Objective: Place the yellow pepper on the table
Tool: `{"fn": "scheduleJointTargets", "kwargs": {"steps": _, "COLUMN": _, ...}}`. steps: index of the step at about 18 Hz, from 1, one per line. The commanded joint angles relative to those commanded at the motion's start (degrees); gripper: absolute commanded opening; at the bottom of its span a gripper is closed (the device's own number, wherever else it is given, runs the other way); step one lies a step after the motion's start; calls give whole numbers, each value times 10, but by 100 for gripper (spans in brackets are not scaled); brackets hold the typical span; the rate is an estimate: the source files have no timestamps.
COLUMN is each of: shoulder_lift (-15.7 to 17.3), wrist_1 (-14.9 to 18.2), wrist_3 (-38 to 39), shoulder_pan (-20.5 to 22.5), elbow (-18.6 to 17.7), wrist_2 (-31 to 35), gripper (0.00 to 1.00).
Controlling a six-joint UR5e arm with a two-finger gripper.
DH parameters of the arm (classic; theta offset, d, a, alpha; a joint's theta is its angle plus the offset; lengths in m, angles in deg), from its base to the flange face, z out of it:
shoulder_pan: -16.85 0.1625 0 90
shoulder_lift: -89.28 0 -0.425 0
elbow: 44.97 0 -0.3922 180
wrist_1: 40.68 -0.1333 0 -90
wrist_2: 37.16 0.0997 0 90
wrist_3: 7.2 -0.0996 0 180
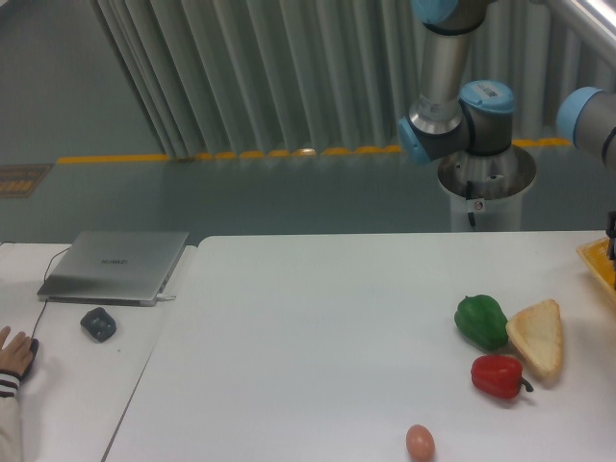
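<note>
The yellow pepper is out of view. The white table (318, 337) fills the lower frame. My arm (452, 115) rises behind the table's far edge and leaves the picture at the upper right. A dark sliver at the right edge looks like part of my gripper (611, 234); its fingers are cut off, so I cannot tell whether it is open or shut. It hangs high above a flat yellow, orange-rimmed object (599, 265), also cut by the frame edge.
At the table's right lie a green pepper (481, 320), a red pepper (498, 375) with a dark stem and a tan bread wedge (537, 337). An egg (420, 442) sits near the front edge. On the left desk are a laptop (115, 265), a mouse (98, 323) and a person's hand (14, 351).
</note>
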Motion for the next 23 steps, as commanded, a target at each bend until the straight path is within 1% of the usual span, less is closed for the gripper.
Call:
{"fn": "scheduleJointTargets", "kwargs": {"steps": 7, "shoulder_lift": 4, "wrist_1": -1, "wrist_3": 0, "shoulder_pan": -3, "elbow": 0, "wrist_2": 0, "gripper": 100}}
{"fn": "scheduleJointTargets", "kwargs": {"steps": 9, "shoulder_lift": 5, "wrist_1": -7, "wrist_3": 0, "shoulder_pan": 0, "elbow": -9, "wrist_2": 4, "gripper": 100}}
{"fn": "scheduleJointTargets", "kwargs": {"steps": 11, "shoulder_lift": 9, "wrist_1": -18, "wrist_3": 2, "shoulder_pan": 21, "elbow": -25, "wrist_2": 1, "gripper": 100}}
{"fn": "scheduleJointTargets", "kwargs": {"steps": 13, "shoulder_lift": 31, "wrist_1": -41, "wrist_3": 2, "shoulder_pan": 35, "elbow": -49, "wrist_2": 1, "gripper": 100}}
{"fn": "scheduleJointTargets", "kwargs": {"steps": 15, "shoulder_lift": 38, "wrist_1": -57, "wrist_3": 2, "shoulder_pan": 57, "elbow": -65, "wrist_2": 0, "gripper": 100}}
{"fn": "scheduleJointTargets", "kwargs": {"steps": 17, "shoulder_lift": 38, "wrist_1": -59, "wrist_3": 6, "shoulder_pan": 69, "elbow": -64, "wrist_2": 0, "gripper": 100}}
{"fn": "scheduleJointTargets", "kwargs": {"steps": 20, "shoulder_lift": 40, "wrist_1": -63, "wrist_3": 5, "shoulder_pan": 107, "elbow": -58, "wrist_2": -2, "gripper": 100}}
{"fn": "scheduleJointTargets", "kwargs": {"steps": 21, "shoulder_lift": 46, "wrist_1": -66, "wrist_3": 7, "shoulder_pan": 112, "elbow": -57, "wrist_2": -3, "gripper": 100}}
{"fn": "scheduleJointTargets", "kwargs": {"steps": 23, "shoulder_lift": 46, "wrist_1": -67, "wrist_3": 30, "shoulder_pan": 128, "elbow": -56, "wrist_2": -7, "gripper": 100}}
